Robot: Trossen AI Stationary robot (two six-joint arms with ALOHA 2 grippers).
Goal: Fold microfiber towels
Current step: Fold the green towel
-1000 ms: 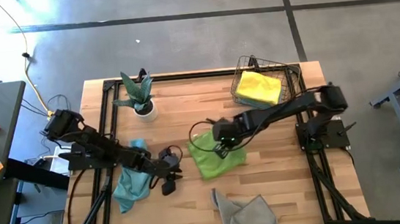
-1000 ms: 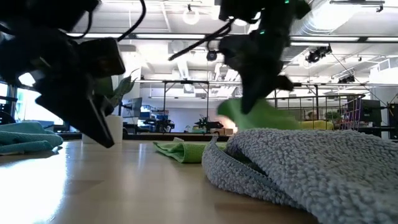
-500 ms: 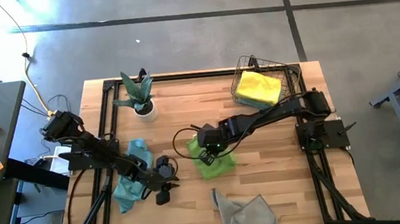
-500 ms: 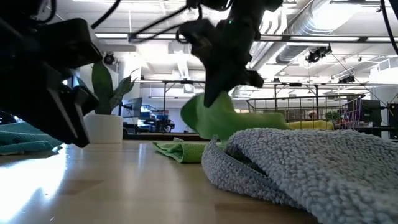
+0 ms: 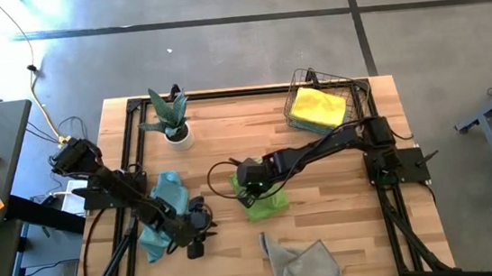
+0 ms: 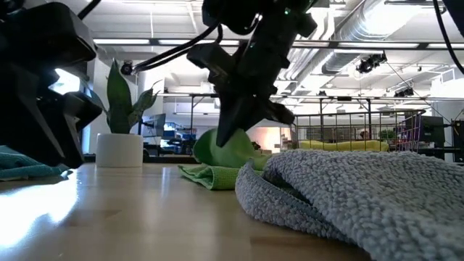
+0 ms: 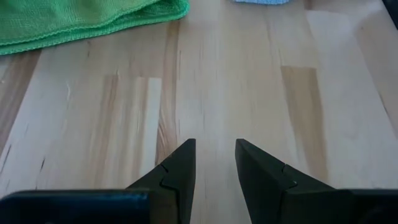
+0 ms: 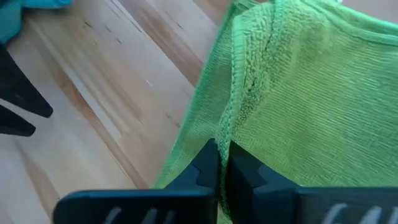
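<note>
A lime green towel (image 5: 263,200) lies bunched near the middle of the wooden table (image 5: 327,230), one edge lifted and pinched in the tightly clenched right gripper (image 5: 249,187). Compared with a second ago, that gripper has carried the edge leftward across the cloth, so the towel now looks narrower and doubled over. The left gripper (image 5: 197,240) has drawn back toward the near edge; its fingers (image 7: 180,171) stand slightly parted above bare wood, grasping nothing. A teal-blue towel (image 5: 159,221) lies crumpled beside the left arm, and a grey towel (image 5: 299,262) sits rumpled at the near edge. A black wire basket (image 5: 358,100) at the far right corner holds a yellow towel (image 5: 319,107). A potted plant (image 5: 170,120) stands at the far left. Grey concrete floor surrounds the table.
</note>
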